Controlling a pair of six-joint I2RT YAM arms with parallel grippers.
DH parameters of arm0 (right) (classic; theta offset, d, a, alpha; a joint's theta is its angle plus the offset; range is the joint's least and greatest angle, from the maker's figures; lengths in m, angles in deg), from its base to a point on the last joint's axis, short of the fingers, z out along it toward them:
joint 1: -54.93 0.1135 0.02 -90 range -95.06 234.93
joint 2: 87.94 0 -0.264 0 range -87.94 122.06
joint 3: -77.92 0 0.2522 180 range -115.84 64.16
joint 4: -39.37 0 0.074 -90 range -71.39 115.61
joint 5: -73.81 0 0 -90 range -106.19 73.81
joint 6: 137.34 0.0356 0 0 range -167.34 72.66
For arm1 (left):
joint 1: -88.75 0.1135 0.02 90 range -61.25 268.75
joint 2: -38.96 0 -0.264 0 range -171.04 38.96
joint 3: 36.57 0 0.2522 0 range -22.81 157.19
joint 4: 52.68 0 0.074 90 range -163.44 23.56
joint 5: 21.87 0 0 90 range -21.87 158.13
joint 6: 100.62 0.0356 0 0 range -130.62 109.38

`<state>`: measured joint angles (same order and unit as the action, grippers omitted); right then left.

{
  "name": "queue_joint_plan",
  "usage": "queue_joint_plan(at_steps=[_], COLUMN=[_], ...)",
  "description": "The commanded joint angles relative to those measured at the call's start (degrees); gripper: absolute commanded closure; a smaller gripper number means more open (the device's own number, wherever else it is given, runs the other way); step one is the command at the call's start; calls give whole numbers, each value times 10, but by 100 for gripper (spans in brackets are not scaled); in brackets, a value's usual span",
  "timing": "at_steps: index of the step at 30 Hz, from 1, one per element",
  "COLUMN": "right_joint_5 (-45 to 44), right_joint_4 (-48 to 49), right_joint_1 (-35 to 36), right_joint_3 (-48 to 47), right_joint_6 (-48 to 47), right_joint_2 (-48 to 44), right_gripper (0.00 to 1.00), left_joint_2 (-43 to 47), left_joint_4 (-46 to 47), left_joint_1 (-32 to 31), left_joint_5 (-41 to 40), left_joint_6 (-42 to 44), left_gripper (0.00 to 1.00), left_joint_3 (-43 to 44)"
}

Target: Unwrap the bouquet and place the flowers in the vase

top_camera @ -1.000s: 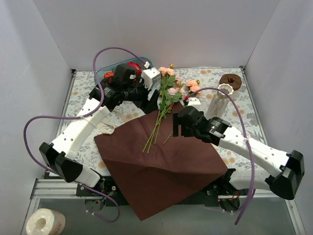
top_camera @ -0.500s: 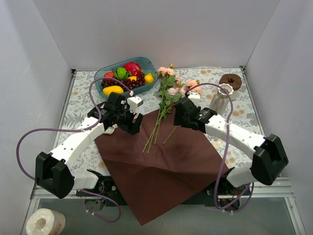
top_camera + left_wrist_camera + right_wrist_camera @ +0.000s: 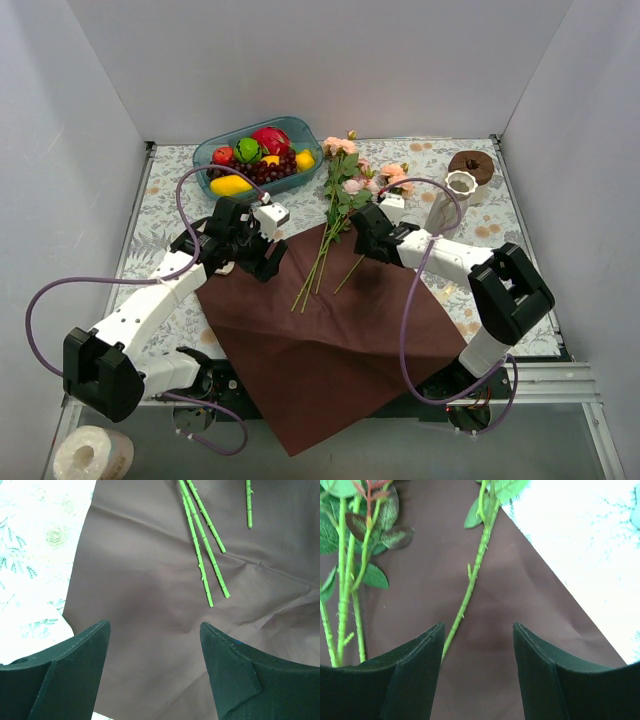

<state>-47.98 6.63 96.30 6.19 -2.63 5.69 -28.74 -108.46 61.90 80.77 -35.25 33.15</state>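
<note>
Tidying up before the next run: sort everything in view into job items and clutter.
For the job:
flowers
maroon wrapping paper, spread out under their stems
white vase

Just lying about:
teal bowl of fruit
brown ring
paper roll, off the table's near left corner

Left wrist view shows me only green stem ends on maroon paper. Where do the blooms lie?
Observer: The flowers point toward the far edge, with their blooms off the paper and on the patterned table.
Operator: Is the vase near?
Observer: The vase stands to the right of the blooms, with no stems in it.
Operator: And the other arm?
Observer: The right claw is open astride one separate stem, not gripping it.
</note>
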Motion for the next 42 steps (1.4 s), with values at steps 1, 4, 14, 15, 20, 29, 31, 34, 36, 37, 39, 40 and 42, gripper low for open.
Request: queue_joint_plan(at_steps=[1, 4, 14, 15, 20, 29, 31, 34, 36, 37, 39, 40, 42], right_joint_5=[-19, -20, -37, -37, -41, -49, -49, -35, -35, -35, -33, -33, -34], right_joint_4=[80, 112, 104, 105, 110, 107, 116, 127, 117, 115, 114, 114, 116], right_joint_1=[-17, -20, -44, -44, -46, -45, -45, -45, -45, -45, -45, -45, -45], right_joint_3=[-13, -14, -65, -67, -79, -72, -48, -23, -16, -12, -5, 4, 12], right_joint_6=[-3, -18, -16, -16, -25, -37, -26, -12, -6, -3, -4, -7, -11], right_joint_2=[30, 51, 127, 132, 148, 162, 152, 138, 137, 136, 130, 127, 114], right_gripper=[36, 36, 39, 40, 43, 54, 57, 63, 71, 74, 79, 80, 85], left_joint_2=[29, 28, 31, 32, 34, 35, 35, 33, 31, 32, 37, 41, 45], left_joint_4=[13, 12, -9, -10, -10, -11, -10, -11, -15, -17, -19, -21, -24], left_joint_1=[0, 0, 0, 0, 0, 0, 0, 0, 0, 0, 0, 0, 0], left_joint_5=[-5, 0, 8, 9, 11, 6, 6, 6, 5, 5, 4, 5, 4], left_joint_6=[15, 10, 3, 1, -3, -3, -6, -6, -5, -6, -7, -3, -3], left_gripper=[28, 28, 27, 27, 27, 28, 28, 29, 29, 30, 30, 31, 31], left_joint_3=[0, 2, 21, 22, 23, 30, 32, 36, 42, 44, 46, 45, 43])
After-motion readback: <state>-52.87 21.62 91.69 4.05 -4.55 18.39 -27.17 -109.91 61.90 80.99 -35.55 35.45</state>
